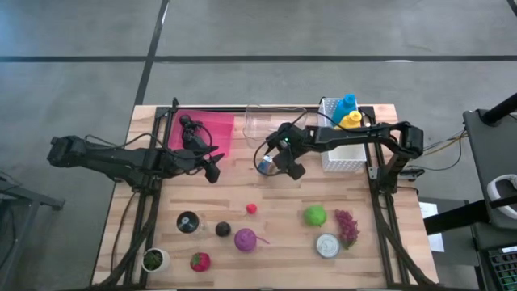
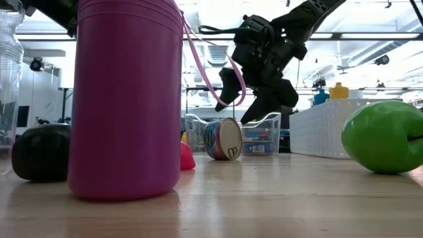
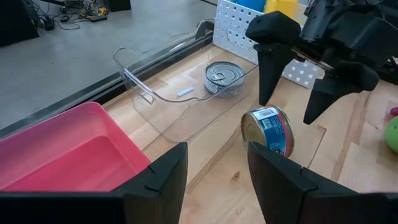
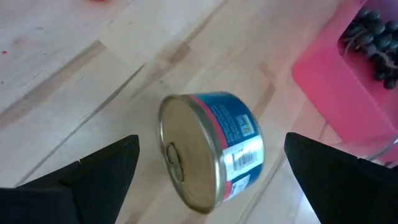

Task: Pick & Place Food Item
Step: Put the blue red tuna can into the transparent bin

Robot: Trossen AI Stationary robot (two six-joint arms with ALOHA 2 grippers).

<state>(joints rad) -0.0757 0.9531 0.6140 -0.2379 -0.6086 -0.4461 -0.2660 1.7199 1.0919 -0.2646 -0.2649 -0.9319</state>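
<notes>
Can: the blue-labelled tin (image 1: pixel 266 164) lay on its side on the counter (image 1: pixel 266 242), centre of the high view, just outside the clear tray (image 1: pixel 262 121); in the right wrist view it sat mid-frame, lid end toward the lower left of that picture

Right pincer: the right pincer (image 1: pixel 284 164) hovered over the tin, fingers spread wide, one on each side of it, touching nothing; in the low view it hung above the can with a gap beneath the tips

Left pincer: the left pincer (image 1: pixel 212 168) waited left of centre in the high view, beside the pink bin (image 1: pixel 212 129); fingers partly apart, holding nothing

Tray: a second tin (image 3: pixel 224 78) already stood upright inside it, upper centre of the left wrist view

Step in hand: judged to be the descent onto the fallen can; the grasp was not yet made

Doing it well: lower straight until the fingertips bracket the can's middle; close across the flat ends or square across the round wall, since a skewed pinch would likely make it roll; lift clear of the tray wall before carrying

Risk: the can could roll toward the tray if nudged by one finger first
</notes>
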